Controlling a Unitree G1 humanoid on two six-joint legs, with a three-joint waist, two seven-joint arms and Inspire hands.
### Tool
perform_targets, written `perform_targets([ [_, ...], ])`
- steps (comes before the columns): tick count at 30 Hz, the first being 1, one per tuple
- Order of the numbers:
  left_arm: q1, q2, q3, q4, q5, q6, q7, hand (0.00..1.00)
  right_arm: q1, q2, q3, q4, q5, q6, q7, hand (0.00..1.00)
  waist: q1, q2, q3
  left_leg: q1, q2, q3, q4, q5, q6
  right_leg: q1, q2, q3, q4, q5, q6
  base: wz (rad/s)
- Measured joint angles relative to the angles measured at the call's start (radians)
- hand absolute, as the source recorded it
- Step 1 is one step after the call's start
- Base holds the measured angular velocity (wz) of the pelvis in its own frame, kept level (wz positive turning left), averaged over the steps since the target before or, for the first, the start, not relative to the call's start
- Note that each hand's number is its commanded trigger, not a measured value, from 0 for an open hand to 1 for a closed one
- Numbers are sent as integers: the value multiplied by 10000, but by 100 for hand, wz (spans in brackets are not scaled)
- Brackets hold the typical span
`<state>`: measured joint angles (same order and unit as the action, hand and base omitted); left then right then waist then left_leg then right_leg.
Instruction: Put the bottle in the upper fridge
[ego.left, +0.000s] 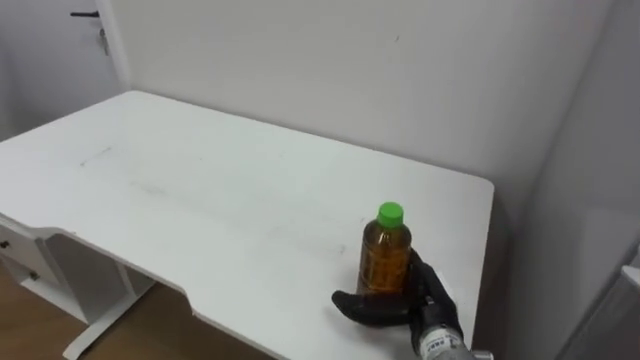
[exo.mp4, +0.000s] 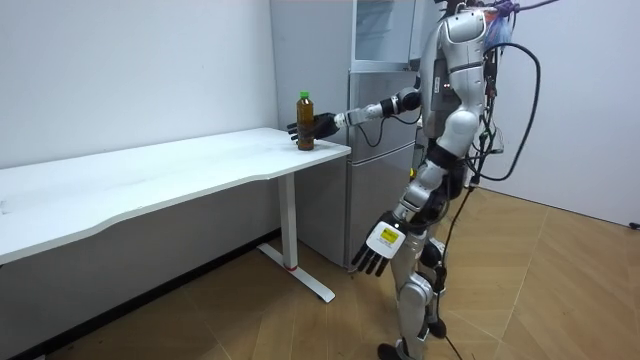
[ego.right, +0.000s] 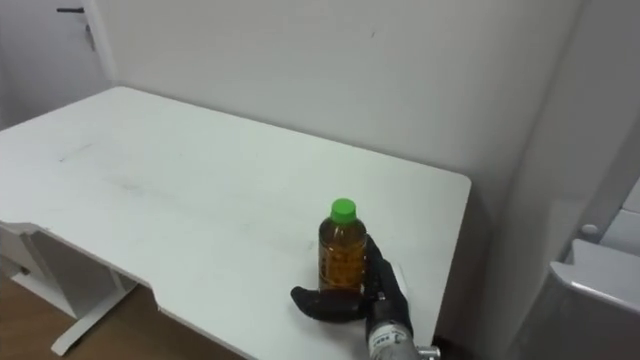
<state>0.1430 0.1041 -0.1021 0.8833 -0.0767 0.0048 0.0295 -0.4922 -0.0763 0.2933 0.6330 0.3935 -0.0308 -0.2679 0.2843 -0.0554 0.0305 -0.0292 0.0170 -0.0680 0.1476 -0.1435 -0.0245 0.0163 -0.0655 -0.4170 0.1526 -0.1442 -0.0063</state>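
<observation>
Bottle: I am watching the bottle standing upright on the white worktop, at about five o'clock in the head view. It is sitting close to the worktop's near right corner. It is holding amber liquid under a green cap.

Right hand: the right hand is lying at six o'clock of the bottle and is open round its lower half. The thumb is curling across the side facing me, and the other dark fingers are reaching along the bottle's side at three o'clock.

Contact: the bottle's base is resting on the worktop surface, as far as I am able to judge.

Left hand: in the room view the left hand is hanging low beside the thigh, at about five o'clock. Its fingers are straight, spread apart and holding nothing.

Stance: the robot is standing upright on the wooden floor off the end of the worktop. Its right arm is stretching out towards nine o'clock to the bottle.

Fridge: a tall grey fridge is standing against the wall just beside the worktop's end, at twelve o'clock in the room view. It is directly behind the outstretched arm.
</observation>
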Motion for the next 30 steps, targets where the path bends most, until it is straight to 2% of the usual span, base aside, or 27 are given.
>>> perform_targets([
  [8, -52, 29, -23, 7, -494, 26, -36, 0, -1, -61, -34, 98, 310, -7, 82, 0, -56, 34, -17, -172, -102, 169, 207, -40, 124, -24, -90, 0, 3, 72, 112, 0],
  [13, -82, -32, -200, 226, -512, 58, -26, 0, 0, -112, -34, 229, 401, -45, 186, 0, -88, 262, -138, -133, -107, 180, 198, -34, 134, 12, -112, -74, 29, 78, 121, 0],
  [14, -83, -44, -201, 234, -513, 62, -26, 0, 0, -112, -35, 230, 403, -45, 188, 36, -88, 287, -147, -131, -105, 181, 195, -33, 134, 12, -111, -74, 29, 78, 121, 0],
  [15, -95, -49, -201, 279, -512, 86, -28, 0, 0, -113, -36, 230, 393, -45, 187, 66, -91, 330, -150, -130, -96, 180, 191, -33, 134, 11, -105, -77, 29, 78, 121, 0],
  [16, -124, -51, -199, 325, -513, 121, -25, 0, 0, -119, -38, 230, 389, -45, 187, 78, -100, 351, -148, -131, -91, 180, 186, -33, 134, 10, -101, -82, 29, 78, 121, 0],
  [17, -142, -52, -198, 326, -513, 125, -25, 0, 0, -123, -40, 230, 388, -45, 187, 100, -104, 354, -149, -132, -90, 180, 183, -33, 134, 10, -100, -83, 28, 78, 120, 0],
  [30, -157, -73, -184, 330, -507, 181, 23, 0, -13, -130, -442, 642, 567, -1, 299, 100, -88, 359, -141, -159, -99, 249, 142, -33, 136, -9, -123, -126, 26, 75, 127, 0],
])
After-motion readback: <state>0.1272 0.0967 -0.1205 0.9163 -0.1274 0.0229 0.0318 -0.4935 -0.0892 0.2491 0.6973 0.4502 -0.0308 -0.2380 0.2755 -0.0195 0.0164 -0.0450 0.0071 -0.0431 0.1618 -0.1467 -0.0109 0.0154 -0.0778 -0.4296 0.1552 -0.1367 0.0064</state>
